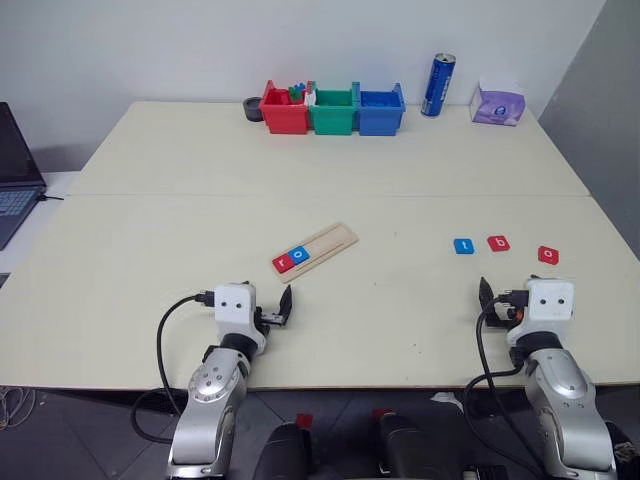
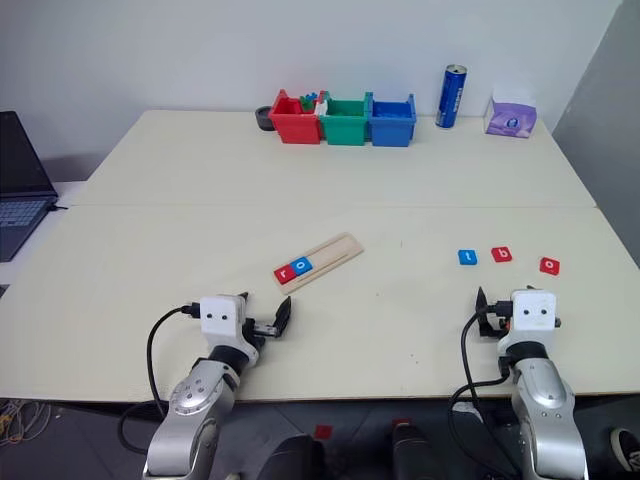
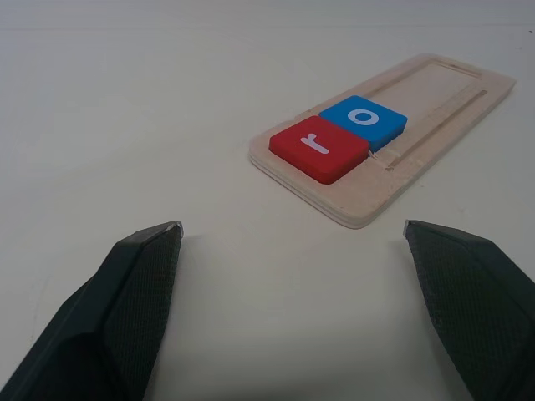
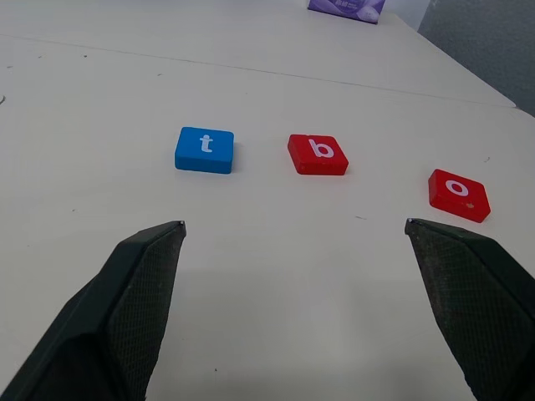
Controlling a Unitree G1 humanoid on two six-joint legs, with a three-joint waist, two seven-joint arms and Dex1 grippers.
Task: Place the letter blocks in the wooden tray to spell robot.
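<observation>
The wooden tray point(image 1: 318, 247) lies slanted near the middle of the counter point(image 1: 150, 250). Two letter blocks sit in the tray end nearer the front edge: the red "r" block point(image 3: 319, 148) at the end, and the blue "o" block point(image 3: 364, 120) touching it. The other part of the groove is bare.

Toward the right edge of the counter, three blocks lie in a row, apart from each other: the blue "t" block point(image 4: 205, 149), the red "b" block point(image 4: 318, 154) and the red "o" block point(image 4: 457, 193).

The left gripper point(image 3: 292, 242) is released and holds nothing, near the front edge, facing the tray. The right gripper point(image 4: 294, 238) is also released and holds nothing, near the front edge, facing the three blocks.
</observation>
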